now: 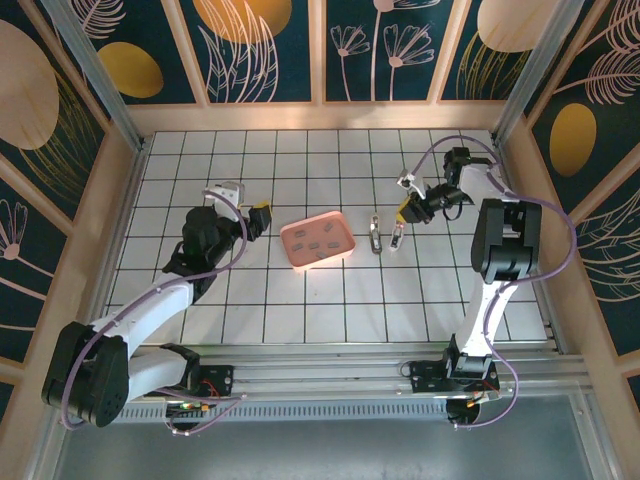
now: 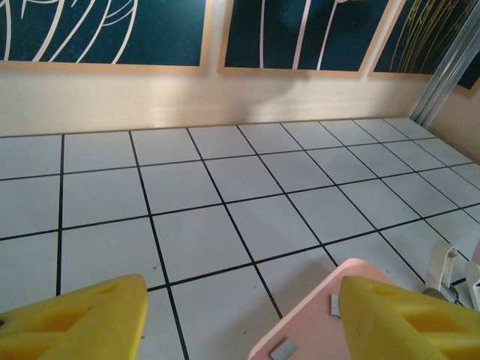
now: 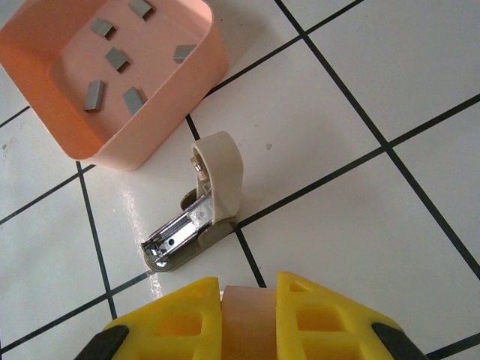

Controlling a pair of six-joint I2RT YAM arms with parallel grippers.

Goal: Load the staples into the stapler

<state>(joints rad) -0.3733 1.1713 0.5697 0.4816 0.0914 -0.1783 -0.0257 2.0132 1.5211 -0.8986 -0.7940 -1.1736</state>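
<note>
The stapler (image 3: 201,217) lies open on the tabletop (image 3: 360,225) just beside the pink tray (image 3: 172,112), cover raised and metal channel bare. The staples (image 3: 116,58) lie flat in the tray, so loading looks not yet begun. The left gripper (image 2: 240,300) hovers by the tray, jaws wide. The right gripper (image 3: 247,289) has narrow jaws with a pale peach piece (image 3: 247,322) between them; whether it is gripped I cannot tell. Next calls for a fine pinch on one strip, then lining it up with the channel.

Open stapler (image 3: 201,214) just beside pink tray (image 3: 161,131) of staples (image 3: 115,58), yellow tool (image 3: 249,291) below, peach piece (image 3: 249,326) between its fingers
</note>
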